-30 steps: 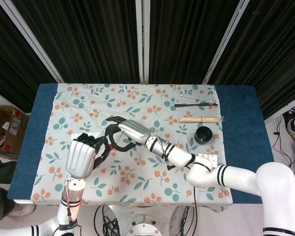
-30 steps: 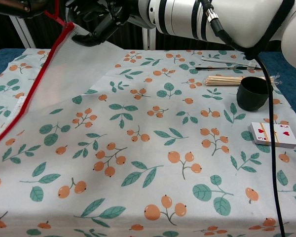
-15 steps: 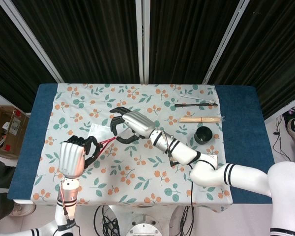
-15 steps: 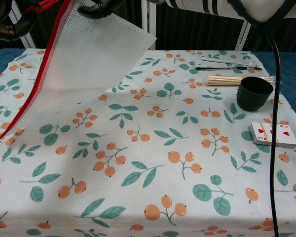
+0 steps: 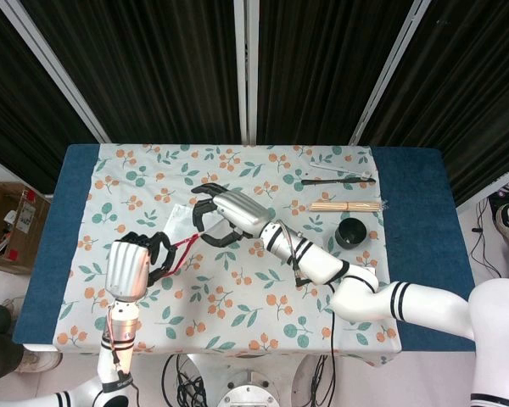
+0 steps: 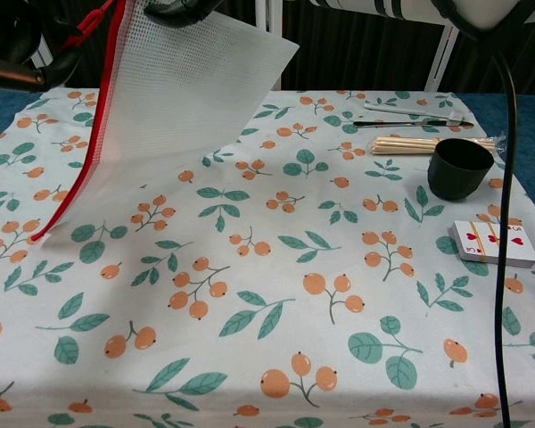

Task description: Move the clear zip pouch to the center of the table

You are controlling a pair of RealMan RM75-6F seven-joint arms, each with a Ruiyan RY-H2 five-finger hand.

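Our right hand [image 5: 230, 214] curls its dark fingers [image 5: 205, 222] over the upper edge of the pouch [image 6: 174, 107], and in the chest view only those fingertips [image 6: 183, 11] show, hooked on the top of the clear mesh sheet. Our left hand [image 5: 132, 265] has its fingers [image 5: 151, 248] closed on the pouch's red pull cord [image 6: 87, 20]; the chest view shows that hand's dark curled fingers in the upper left corner. Both hands hold the pouch.

The pouch hangs lifted above the tablecloth [image 6: 276, 267], tilted, its lower red corner close to the cloth on the left side; we cannot tell whether that corner touches it. From the head view, the pouch sits left of the cloth's middle, between our two hands.

To the right of the pouch, well apart from it, a black cup [image 6: 460, 167] stands upright on the cloth. Just behind the cup lies a bundle of wooden sticks [image 6: 428, 144], and behind those a black pen [image 6: 401, 122] beside a flat clear packet [image 6: 410, 106]. In front of the cup lies a banded deck of playing cards [image 6: 499, 242].

The floral cloth covers a blue table [image 5: 411, 195]. Black curtains [image 5: 153, 68] with white rails hang behind it, and a cardboard box [image 5: 8, 225] sits on the floor far left of the pouch.
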